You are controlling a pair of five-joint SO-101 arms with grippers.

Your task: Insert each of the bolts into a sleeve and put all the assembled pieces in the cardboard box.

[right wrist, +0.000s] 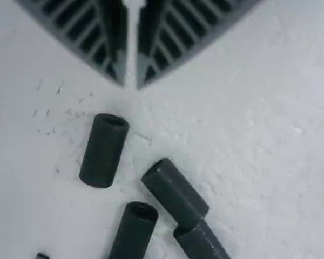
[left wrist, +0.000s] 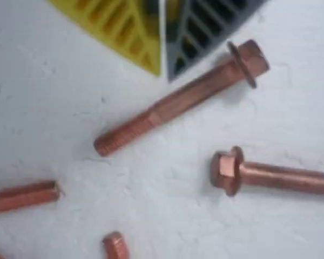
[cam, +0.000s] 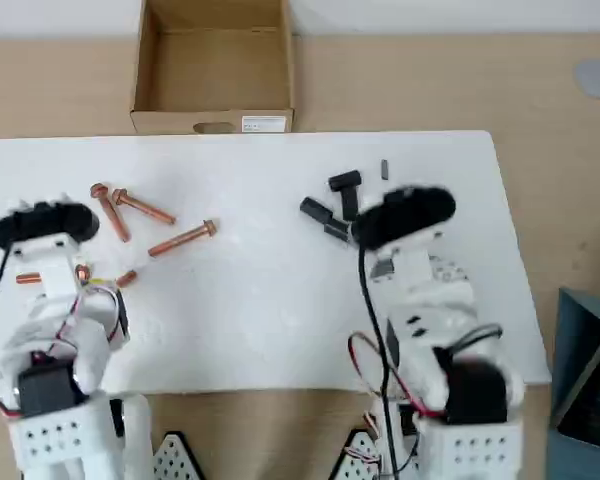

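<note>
Nothing's done yet, I reckon. My left claw (left wrist: pixel 163 65) is pinched narrow and empty over loose bolts (left wrist: pixel 178 100) by the counter's (cam: pixel 260 320) left edge. My right claw (right wrist: pixel 132 75) is likewise over bare sleeves (right wrist: pixel 103 150) nearer the far edge. The box (cam: pixel 212 120) beyond sits empty.

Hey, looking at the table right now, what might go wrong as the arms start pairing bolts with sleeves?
The sleeves near the right gripper lie bunched, some touching, so closing on one may nudge or roll the others. The bolts by the left gripper lie close together too; two might get caught. The cardboard box sits beyond the far edge of the mat, a long carry.
</note>
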